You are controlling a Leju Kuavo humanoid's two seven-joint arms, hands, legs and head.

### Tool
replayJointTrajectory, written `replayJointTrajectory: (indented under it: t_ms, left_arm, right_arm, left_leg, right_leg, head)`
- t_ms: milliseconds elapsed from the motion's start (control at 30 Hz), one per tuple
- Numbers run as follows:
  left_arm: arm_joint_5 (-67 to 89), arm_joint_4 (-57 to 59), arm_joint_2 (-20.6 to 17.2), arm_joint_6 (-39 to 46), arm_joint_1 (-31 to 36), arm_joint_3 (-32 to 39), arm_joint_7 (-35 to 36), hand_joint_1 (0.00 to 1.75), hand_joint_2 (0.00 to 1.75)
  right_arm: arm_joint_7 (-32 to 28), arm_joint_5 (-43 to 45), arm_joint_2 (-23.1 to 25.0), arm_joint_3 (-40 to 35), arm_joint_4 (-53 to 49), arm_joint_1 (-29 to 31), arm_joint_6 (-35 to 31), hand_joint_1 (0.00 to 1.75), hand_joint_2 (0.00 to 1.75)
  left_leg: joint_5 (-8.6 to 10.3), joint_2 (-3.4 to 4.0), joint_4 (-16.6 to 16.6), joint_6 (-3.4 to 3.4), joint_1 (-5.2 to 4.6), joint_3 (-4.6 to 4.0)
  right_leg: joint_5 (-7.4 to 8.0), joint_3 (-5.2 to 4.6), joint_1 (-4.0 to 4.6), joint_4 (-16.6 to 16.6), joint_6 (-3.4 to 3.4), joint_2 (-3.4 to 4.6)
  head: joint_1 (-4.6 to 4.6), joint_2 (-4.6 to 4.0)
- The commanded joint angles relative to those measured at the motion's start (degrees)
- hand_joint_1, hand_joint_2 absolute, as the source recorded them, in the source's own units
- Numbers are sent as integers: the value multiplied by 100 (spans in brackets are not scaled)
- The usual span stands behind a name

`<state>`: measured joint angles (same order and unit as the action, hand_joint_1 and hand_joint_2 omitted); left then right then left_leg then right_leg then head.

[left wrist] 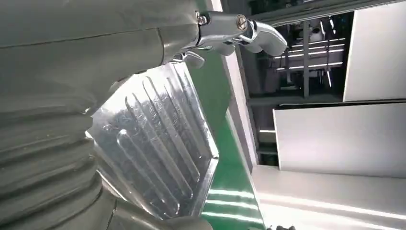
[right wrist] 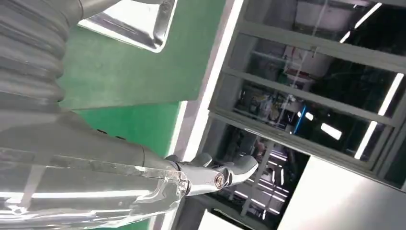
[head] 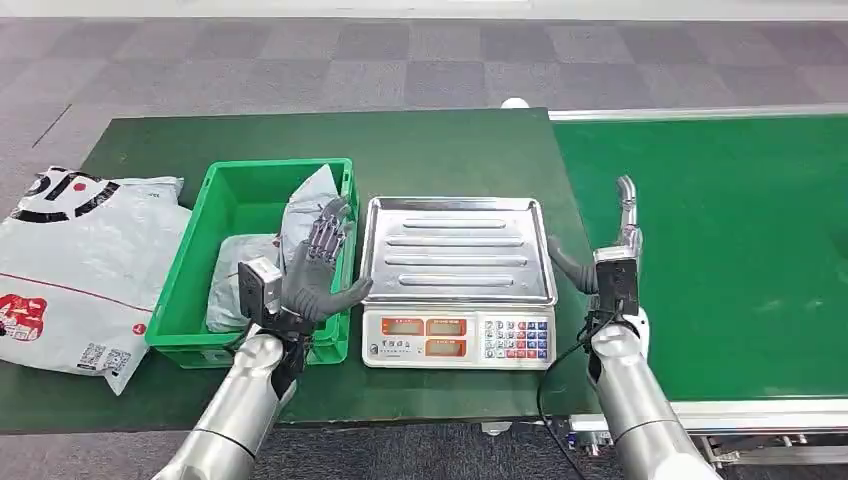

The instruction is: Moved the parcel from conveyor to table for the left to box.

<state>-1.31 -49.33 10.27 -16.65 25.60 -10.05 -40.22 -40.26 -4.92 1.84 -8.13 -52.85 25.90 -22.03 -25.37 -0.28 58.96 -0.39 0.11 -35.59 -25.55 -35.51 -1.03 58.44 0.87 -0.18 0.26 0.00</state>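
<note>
Grey parcels (head: pixel 298 222) lie in the green crate (head: pixel 194 276) on the dark green table. My left hand (head: pixel 322 262) hovers at the crate's right wall, fingers spread and upright, holding nothing. A metal scale (head: pixel 457 280) with a ribbed steel tray (left wrist: pixel 158 143) stands right of the crate. My right hand (head: pixel 612 250) is raised between the scale and the green conveyor (head: pixel 730 250), fingers extended and empty. No parcel lies on the conveyor belt in the head view.
A large white printed bag (head: pixel 80 265) lies at the table's left end. The scale's keypad and displays (head: pixel 455 338) face me. The conveyor's silver rail (head: pixel 700 112) runs along the far side. Grey carpet tiles lie beyond.
</note>
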Motion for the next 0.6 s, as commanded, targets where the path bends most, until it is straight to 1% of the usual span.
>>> replayJointTrajectory:
  t_ms: [33,100,133,167,233,267,367,400,433,500,567,600]
  left_arm:
    - [123,225,-44,-7,153,170,22,0,175]
    - [168,203,-52,91,142,170,22,0,175]
    - [193,208,-64,155,140,165,22,0,175]
    - [197,209,-74,175,139,161,22,0,175]
    - [191,198,-89,197,126,158,22,0,175]
    - [159,206,-93,194,120,193,22,0,175]
    - [144,218,-112,163,128,231,22,0,175]
    - [163,197,-122,179,120,223,22,0,175]
    - [234,184,-133,297,92,194,22,0,175]
    - [177,176,-139,267,56,209,22,0,175]
    - [171,185,-141,255,72,200,22,0,175]
    - [131,229,-132,240,107,231,22,0,175]
  right_arm:
    - [26,87,49,-71,487,265,34,0,175]
    - [26,120,63,-94,568,312,64,0,175]
    - [26,128,68,-118,641,354,86,0,175]
    - [26,124,68,-137,682,380,98,0,175]
    - [26,100,67,-187,816,450,142,0,175]
    - [26,91,74,-213,914,503,122,0,175]
    - [26,154,118,-196,957,559,40,0,175]
    - [26,138,119,-261,1075,601,113,0,175]
    - [26,156,120,-274,1118,590,134,0,175]
    - [26,171,102,-318,1158,576,223,0,175]
    - [26,175,86,-360,1209,596,330,0,175]
    - [26,185,82,-377,1212,602,387,0,175]
  left_leg:
    - [-2,10,-6,-2,4,13]
    - [-1,13,-17,-3,8,26]
    - [-3,12,-5,-2,5,12]
    - [-2,20,-24,-4,10,35]
    - [-3,23,-19,-3,8,32]
    - [-3,15,-8,-2,3,15]
    - [-2,27,-19,-4,6,30]
    - [-3,21,-8,-2,5,15]
    - [-3,21,-11,-3,6,20]
    - [-2,24,-18,-3,7,28]
    - [-2,18,-18,-2,7,26]
    - [-2,12,-6,-2,4,11]
  right_leg:
    - [1,11,5,-8,-7,9]
    - [4,25,9,-22,-9,12]
    - [2,10,6,-8,-6,10]
    - [7,33,12,-30,-12,18]
    - [6,29,10,-24,-10,21]
    - [2,13,4,-9,-6,13]
    - [7,25,8,-21,-11,25]
    - [4,13,6,-10,-7,19]
    - [5,18,7,-14,-8,19]
    - [7,25,8,-22,-10,22]
    - [5,25,8,-21,-9,15]
    - [2,11,5,-8,-5,10]
  head:
    - [-2,0]
    - [-2,0]
    - [-2,0]
    - [0,0]
    - [0,0]
    - [-2,0]
    - [0,0]
    - [-2,0]
    - [0,0]
    - [-2,0]
    - [-2,0]
    - [-2,0]
